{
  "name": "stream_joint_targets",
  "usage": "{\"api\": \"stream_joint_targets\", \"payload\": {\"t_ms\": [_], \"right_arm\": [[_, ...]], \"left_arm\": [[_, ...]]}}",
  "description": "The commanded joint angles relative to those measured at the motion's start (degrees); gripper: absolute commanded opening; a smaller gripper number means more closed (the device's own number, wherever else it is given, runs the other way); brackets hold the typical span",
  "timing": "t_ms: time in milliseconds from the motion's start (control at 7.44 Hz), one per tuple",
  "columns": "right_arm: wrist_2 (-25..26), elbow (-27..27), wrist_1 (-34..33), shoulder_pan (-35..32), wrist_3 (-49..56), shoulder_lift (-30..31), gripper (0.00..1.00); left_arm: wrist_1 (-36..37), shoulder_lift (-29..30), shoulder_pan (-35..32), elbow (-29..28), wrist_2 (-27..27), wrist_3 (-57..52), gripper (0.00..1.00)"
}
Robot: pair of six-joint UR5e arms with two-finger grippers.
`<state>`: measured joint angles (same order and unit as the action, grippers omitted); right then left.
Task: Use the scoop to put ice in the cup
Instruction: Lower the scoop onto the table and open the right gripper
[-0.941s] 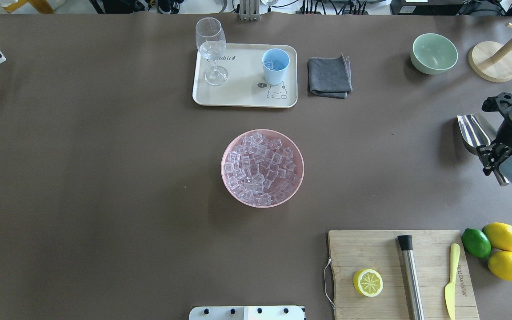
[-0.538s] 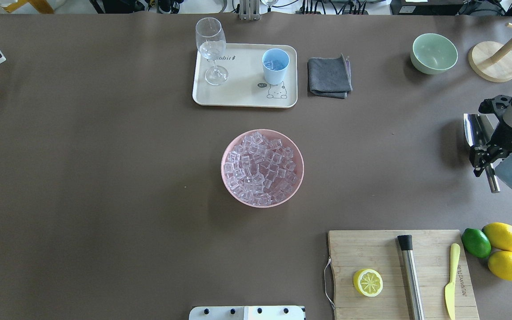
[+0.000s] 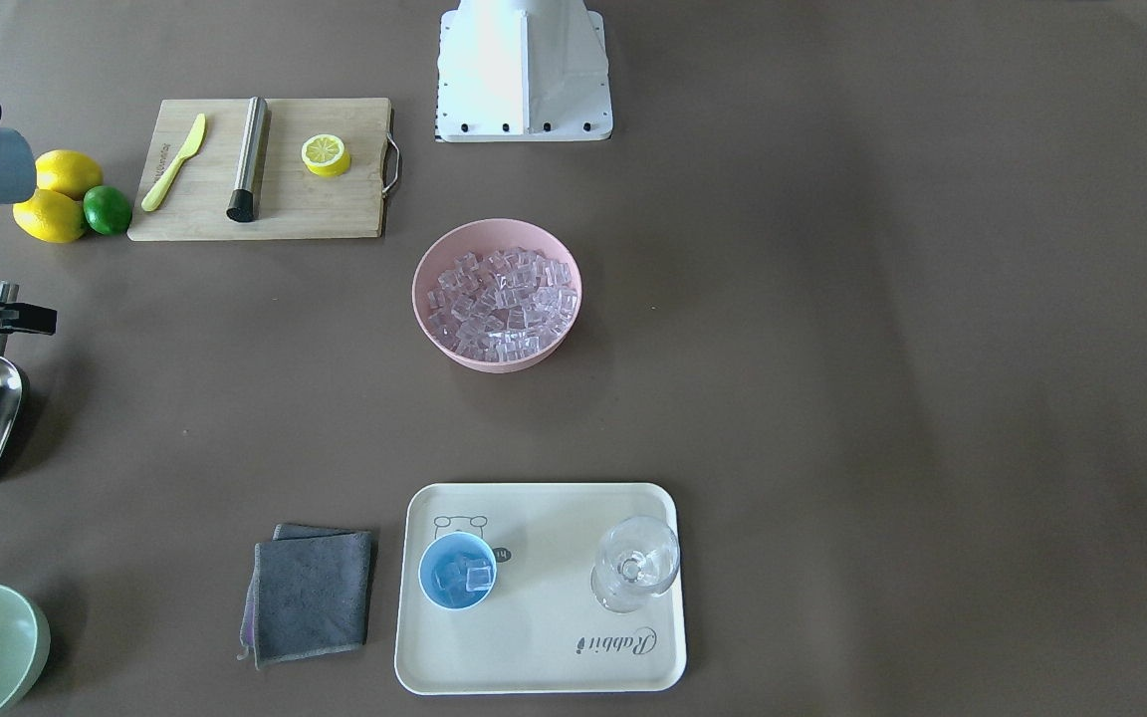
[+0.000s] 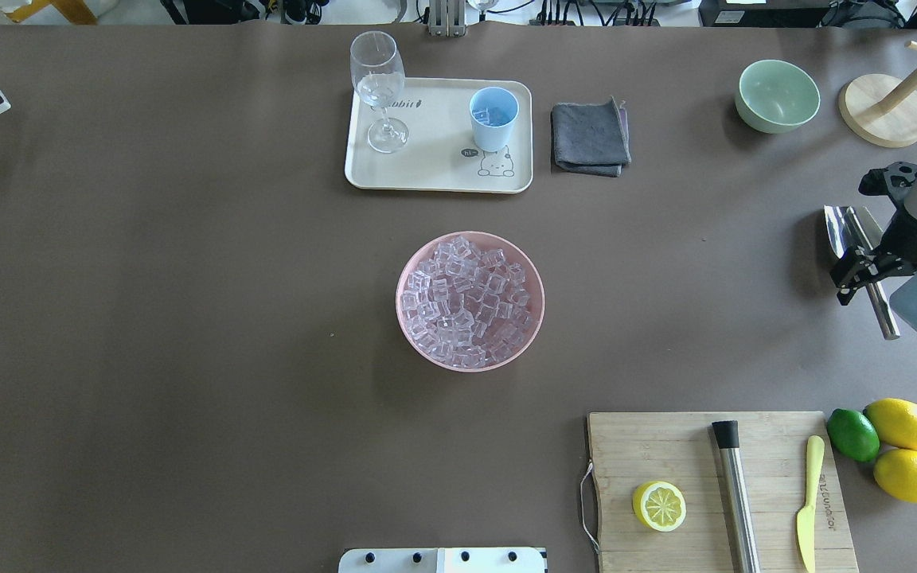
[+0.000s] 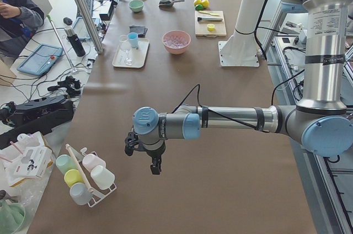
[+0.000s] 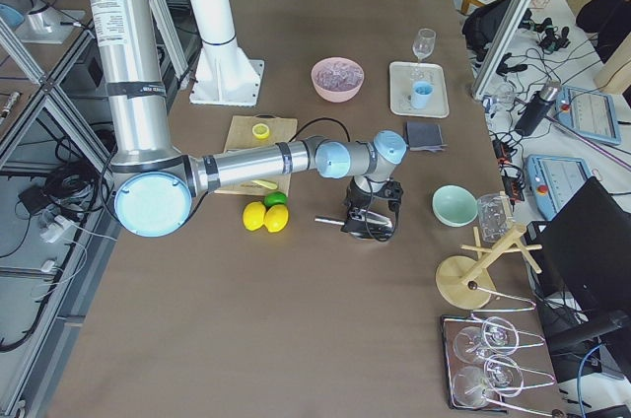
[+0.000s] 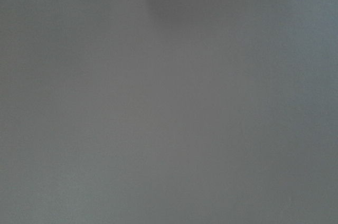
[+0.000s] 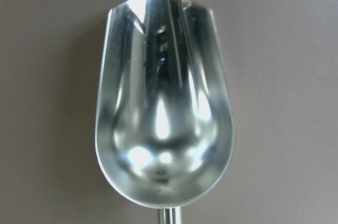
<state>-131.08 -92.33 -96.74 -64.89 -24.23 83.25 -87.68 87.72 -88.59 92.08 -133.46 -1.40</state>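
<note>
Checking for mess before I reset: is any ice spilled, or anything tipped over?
Nothing stands out. The ice is all in the pink bowl and the cup, none on the table; the glass stands upright on the tray, and the scoop is empty.

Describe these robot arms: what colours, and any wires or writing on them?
The left arm and right arm are silver-grey metal tubes with pale blue caps at the joints. Thin black cables run along both forearms, and each upright section carries a white printed label. The left gripper and right gripper are black.

The right hand (image 4: 860,274) covers part of the scoop (image 4: 842,227) handle; the left hand (image 5: 155,168) is indistinct.
</note>
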Motion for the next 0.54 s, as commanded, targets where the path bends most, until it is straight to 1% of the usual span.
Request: {"api": "stream_joint_targets", "payload": {"t_ms": [0, 134, 269, 403], "right_arm": [[0.99, -0.65, 1.11, -10.74, 0.49, -1.07, 1.00], [0.74, -0.66, 0.94, -14.26, 2.67, -1.07, 1.00], [0.21, -0.39, -0.19, -18.65, 8.78, -0.89, 1.00], [0.30, -0.04, -3.69, -22.87, 16.07, -0.89, 1.00]], "left_arm": [[-0.12, 0.09, 0.09, -0.06, 0.04, 0.61, 0.98], [-0.12, 0.09, 0.09, -0.15, 0.04, 0.61, 0.98], [-0.12, 0.00, 0.00, -0.23, 0.04, 0.69, 0.98], [-0.12, 0.00, 0.00, -0.23, 0.04, 0.78, 0.98]]}}
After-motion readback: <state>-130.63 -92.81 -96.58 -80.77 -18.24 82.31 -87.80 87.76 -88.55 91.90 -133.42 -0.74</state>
